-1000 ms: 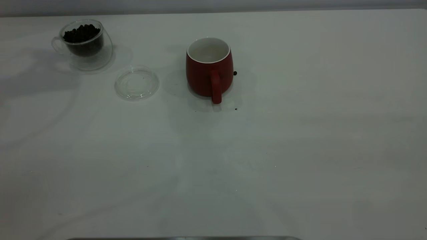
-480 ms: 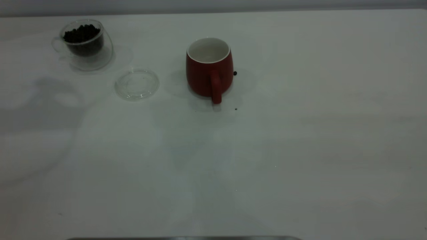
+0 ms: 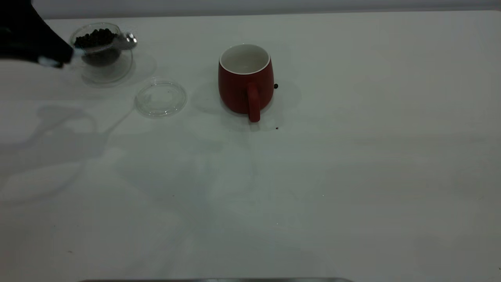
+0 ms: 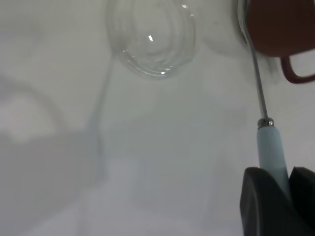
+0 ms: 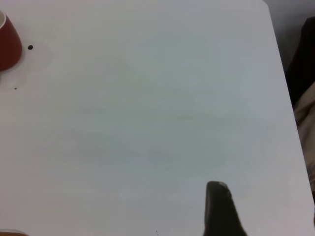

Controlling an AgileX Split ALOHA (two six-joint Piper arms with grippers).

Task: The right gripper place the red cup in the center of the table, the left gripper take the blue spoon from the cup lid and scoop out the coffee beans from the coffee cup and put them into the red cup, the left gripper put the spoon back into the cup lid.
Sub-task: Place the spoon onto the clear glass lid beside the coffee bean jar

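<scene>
Our left gripper (image 4: 278, 196) pinching the blue spoon (image 4: 269, 147) above our white table (image 3: 313, 176), far left; right gripper's state unclear.

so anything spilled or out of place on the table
Yes: one stray coffee bean lies on the table just beside the red cup, outside it, with a smaller dark speck near the handle.

Mug (image 3: 244, 80): matt red ceramic, white inside. Cup (image 3: 102, 53), lid (image 3: 161, 98): clear, glossy glass. My spoon (image 4: 263, 123): shiny metal neck, smooth pale-blue handle. Table (image 3: 313, 176): smooth white, matt. My left gripper (image 4: 277, 196): matt black.
</scene>
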